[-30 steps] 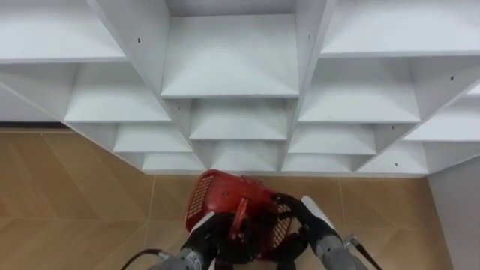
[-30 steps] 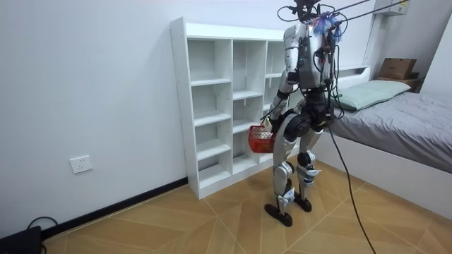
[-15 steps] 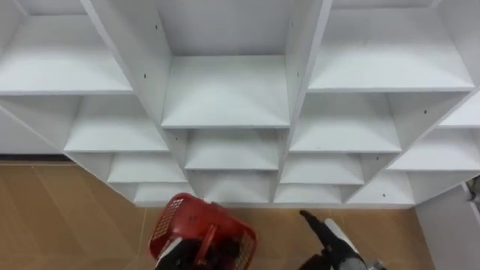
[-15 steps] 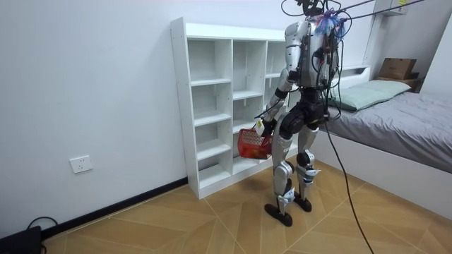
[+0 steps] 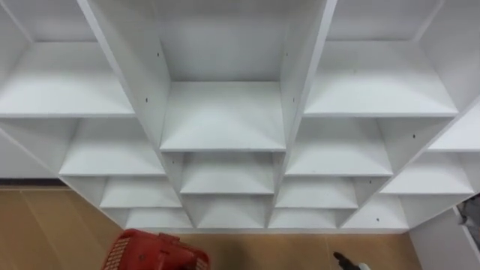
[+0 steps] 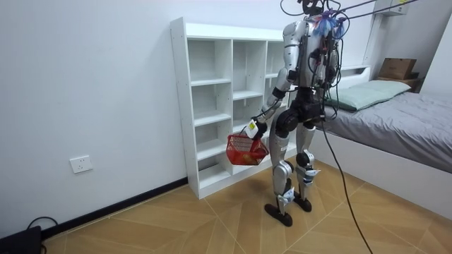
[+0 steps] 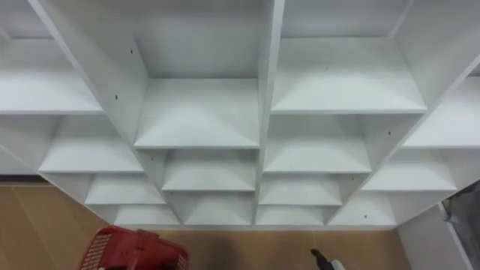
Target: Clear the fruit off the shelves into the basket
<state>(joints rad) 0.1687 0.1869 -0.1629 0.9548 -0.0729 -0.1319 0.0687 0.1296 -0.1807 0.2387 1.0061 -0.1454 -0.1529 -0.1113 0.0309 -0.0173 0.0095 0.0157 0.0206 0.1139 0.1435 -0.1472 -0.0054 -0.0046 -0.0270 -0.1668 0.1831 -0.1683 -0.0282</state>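
Item 1. Closet (image 5: 223, 112): white open-shelved unit, four columns of compartments across the upper and middle frame of the eye views. In the room view it stands against the wall at centre.

Item 2. Basket (image 5: 154, 253): red plastic mesh, its rim cut off by the bottom edge at the lower left of the eye views. In the room view it hangs in front of the closet's lower shelves, clear of the floor (image 5: 45, 232).

Item 3. Orange-yellow lumps (image 6: 245, 159): seen through the mesh at the basket's bottom in the room view; too small to name the kind.

Item 4. Left hand (image 6: 252, 128): directly above the basket, fingers clamped on its handle, arm stretched toward the closet.

Item 5. Right hand (image 5: 346, 262): one dark fingertip at the bottom edge, right of centre; cannot tell whether its fingers are apart or together.

Item 6. Robot: stands upright on wood flooring, facing the closet, bed (image 6: 417, 120) behind it at the right of the room view.

Item 7. Cardboard box (image 6: 397, 68): upper right, beyond the bed.

Item 8. Wall socket (image 6: 81, 164): lower left wall.
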